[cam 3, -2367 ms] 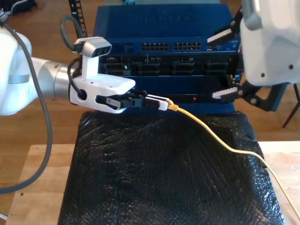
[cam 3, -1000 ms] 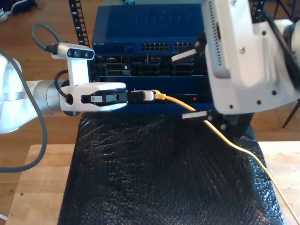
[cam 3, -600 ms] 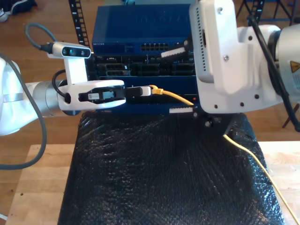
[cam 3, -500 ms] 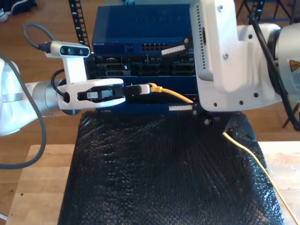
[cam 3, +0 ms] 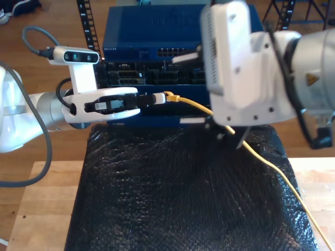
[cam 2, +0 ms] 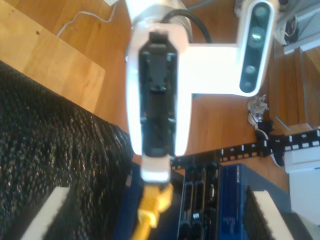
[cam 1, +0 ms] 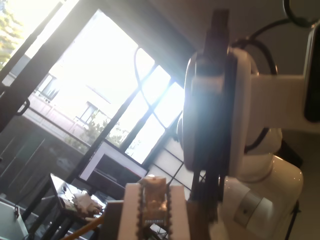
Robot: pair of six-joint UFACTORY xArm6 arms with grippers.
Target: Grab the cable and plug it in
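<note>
Exterior view, near to far: the cable (cam 3: pixel 261 159) rises from that view's right over the black-covered surface (cam 3: pixel 172 198), slanting toward its left and passing between the spread fingers of my second hand (cam 3: pixel 187 89). Its tip is clamped in my first hand (cam 3: pixel 157 98), just before the blue rack unit (cam 3: pixel 152 31) — lying along the ports' face, I judge, not into it.

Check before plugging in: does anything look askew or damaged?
Nothing stands out: the yellow network cable trails across the black mat from my first gripper, which clamps its end; my second gripper is open.
</note>
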